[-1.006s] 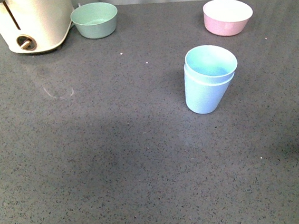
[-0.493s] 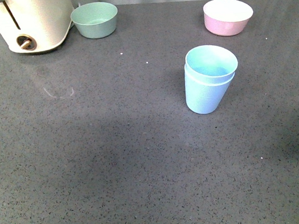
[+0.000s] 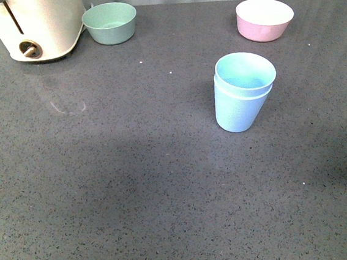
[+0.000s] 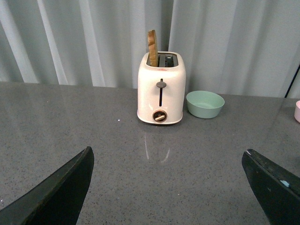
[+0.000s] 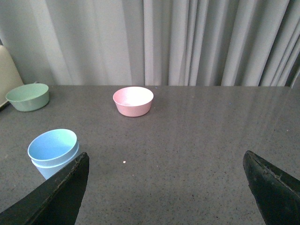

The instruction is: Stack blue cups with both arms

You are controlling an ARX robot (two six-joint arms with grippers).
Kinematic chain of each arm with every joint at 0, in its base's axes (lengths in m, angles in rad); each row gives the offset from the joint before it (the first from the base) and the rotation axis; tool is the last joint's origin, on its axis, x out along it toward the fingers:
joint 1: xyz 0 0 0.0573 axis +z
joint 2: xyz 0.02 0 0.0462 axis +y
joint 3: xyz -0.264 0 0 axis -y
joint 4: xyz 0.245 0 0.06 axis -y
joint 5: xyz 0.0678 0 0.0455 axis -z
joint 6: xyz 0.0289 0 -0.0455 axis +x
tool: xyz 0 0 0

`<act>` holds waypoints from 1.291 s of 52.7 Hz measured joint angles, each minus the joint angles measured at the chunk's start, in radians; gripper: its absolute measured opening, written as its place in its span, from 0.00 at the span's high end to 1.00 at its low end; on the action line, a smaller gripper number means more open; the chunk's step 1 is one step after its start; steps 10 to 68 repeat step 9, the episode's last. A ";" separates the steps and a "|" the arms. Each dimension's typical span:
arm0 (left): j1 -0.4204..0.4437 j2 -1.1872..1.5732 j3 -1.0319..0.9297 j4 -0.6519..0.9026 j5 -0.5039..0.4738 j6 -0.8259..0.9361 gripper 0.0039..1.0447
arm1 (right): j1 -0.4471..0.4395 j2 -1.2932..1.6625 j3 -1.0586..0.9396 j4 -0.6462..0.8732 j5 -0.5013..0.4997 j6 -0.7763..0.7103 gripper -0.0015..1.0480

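Blue cups (image 3: pixel 242 92) nested, upright on the grey countertop (image 3: pixel 136 189), mid-right. Pink bowl (image 3: pixel 264 19) behind them, green bowl (image 3: pixel 110 23) far back-left beside the cream toaster (image 3: pixel 37 23) with toast (image 4: pixel 153 48) in its slot. Left gripper (image 4: pixel 168 187) and right gripper (image 5: pixel 166 187) spread wide, holding nothing, well apart from the cups.

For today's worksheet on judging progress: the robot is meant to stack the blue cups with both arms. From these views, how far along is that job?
Done: the blue cups stand nested, one inside the other, upright on the grey table, apart from the pink bowl and green bowl. In hand: nothing; the left gripper and right gripper are open and empty, with neither arm in the front view. Left: apparently nothing of the stacking itself.
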 joint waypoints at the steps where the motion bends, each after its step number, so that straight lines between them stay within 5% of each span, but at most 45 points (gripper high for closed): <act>1: 0.000 0.000 0.000 0.000 0.000 0.000 0.08 | 0.000 0.000 0.000 0.000 0.000 0.000 0.09; 68: 0.000 0.000 0.000 0.000 0.000 0.000 0.08 | 0.000 0.000 0.000 0.000 0.000 0.000 0.09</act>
